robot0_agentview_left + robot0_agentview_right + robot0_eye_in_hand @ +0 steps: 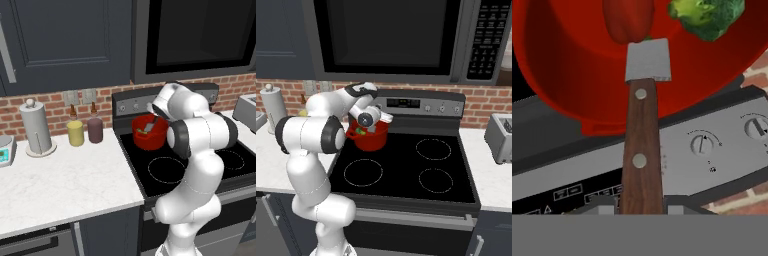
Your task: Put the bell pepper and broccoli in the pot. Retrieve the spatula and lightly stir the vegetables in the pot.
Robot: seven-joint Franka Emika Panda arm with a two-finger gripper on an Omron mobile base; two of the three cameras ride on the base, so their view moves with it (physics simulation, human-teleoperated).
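Observation:
The red pot [150, 136] [369, 141] [557, 75] stands on the stove's back left burner. Inside it lie the red bell pepper [628, 20] and the green broccoli [708, 17]. My gripper [641, 207] [156, 118] [374, 121] hangs over the pot's rim, shut on the spatula [643, 135]. The spatula has a brown riveted handle and a grey blade. It reaches down into the pot, and the blade tip touches the bell pepper. The broccoli lies to the right of the blade in the hand view.
A yellow canister [75, 133], a maroon canister [95, 130] and a paper towel roll [36, 127] stand on the counter left of the stove. A toaster [500, 137] sits to the right. The stove's knob panel [712, 145] runs behind the pot, with a microwave [396, 40] overhead.

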